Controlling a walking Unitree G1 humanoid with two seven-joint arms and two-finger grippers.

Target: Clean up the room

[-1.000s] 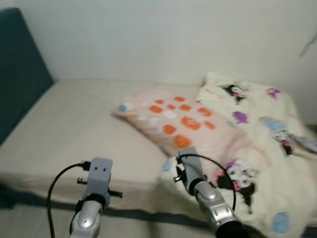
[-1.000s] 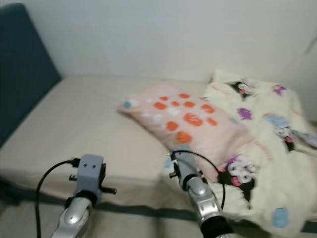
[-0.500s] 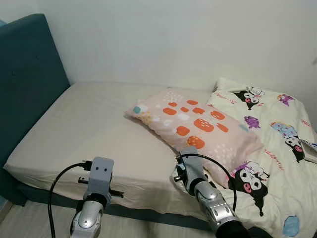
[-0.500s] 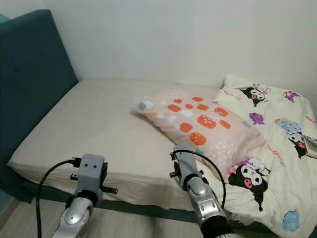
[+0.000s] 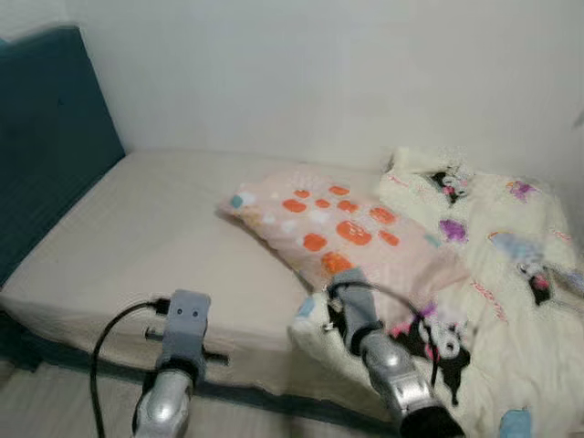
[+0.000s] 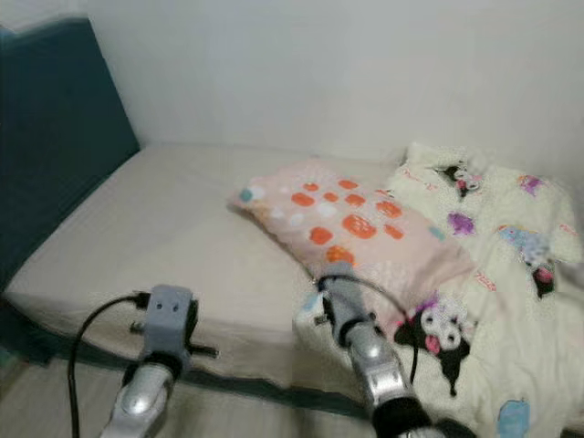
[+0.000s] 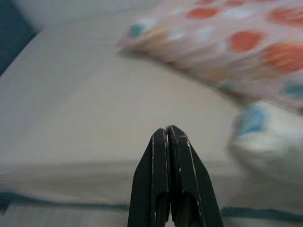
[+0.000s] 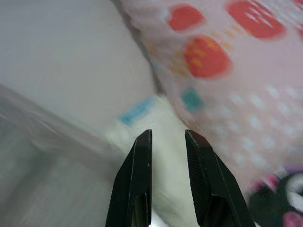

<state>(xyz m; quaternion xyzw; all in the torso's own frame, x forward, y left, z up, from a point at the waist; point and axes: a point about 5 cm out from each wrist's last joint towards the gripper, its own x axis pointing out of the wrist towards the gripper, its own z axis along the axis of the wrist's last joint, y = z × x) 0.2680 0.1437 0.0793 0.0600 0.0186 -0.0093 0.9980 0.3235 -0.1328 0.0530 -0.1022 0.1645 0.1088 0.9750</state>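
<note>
- Since half a second ago the whole picture has shifted and blurred, so the camera has moved; the pillow and blanket lie on the bed as they did, and both arms keep the same raised pose at its near edge.
- The pink pillow [image 5: 351, 233] with orange spots lies slantwise across the middle of the beige bed [image 5: 146, 228], its far-right end touching the blanket.
- The cream cartoon-print blanket [image 5: 497, 283] is bunched over the right part of the bed, one corner hanging over the near edge.
- The teal headboard [image 5: 50, 137] stands at the bed's left end.
- The left gripper [image 7: 166, 137] hovers before the mattress edge, its fingers pressed together with nothing between them.
- The right gripper [image 8: 168, 139] is just above the blanket corner beside the pillow, its fingers [image 8: 142, 156] a narrow gap apart and holding nothing.
</note>
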